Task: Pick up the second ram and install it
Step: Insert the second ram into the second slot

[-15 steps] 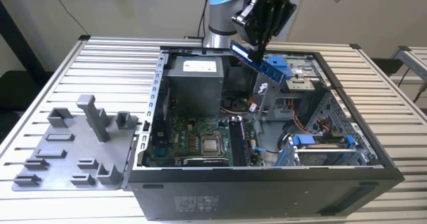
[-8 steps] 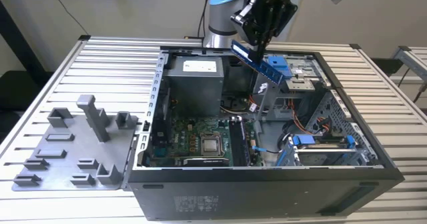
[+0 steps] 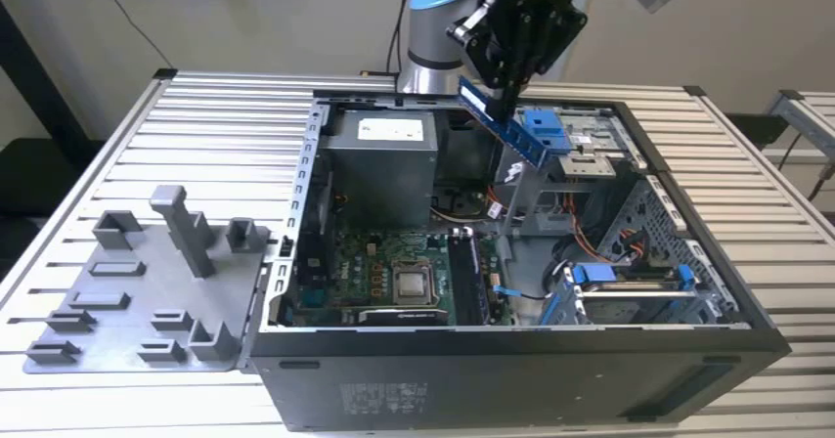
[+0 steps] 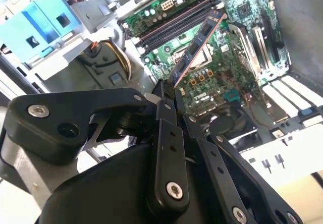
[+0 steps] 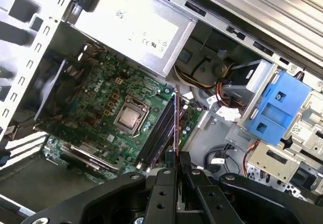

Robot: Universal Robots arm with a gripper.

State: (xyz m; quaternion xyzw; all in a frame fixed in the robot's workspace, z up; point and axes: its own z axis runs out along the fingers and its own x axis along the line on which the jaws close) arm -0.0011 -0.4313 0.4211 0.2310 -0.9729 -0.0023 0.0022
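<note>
Second ram [image 3: 506, 127] in gripper [image 3: 502, 88] above case [image 3: 522, 360]

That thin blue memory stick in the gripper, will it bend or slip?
Probably stiff: the thin blue circuit-board stick juts straight from the black gripper without sagging. Likely light, being thin. Pinched near its middle, it might pivot if bumped.
</note>
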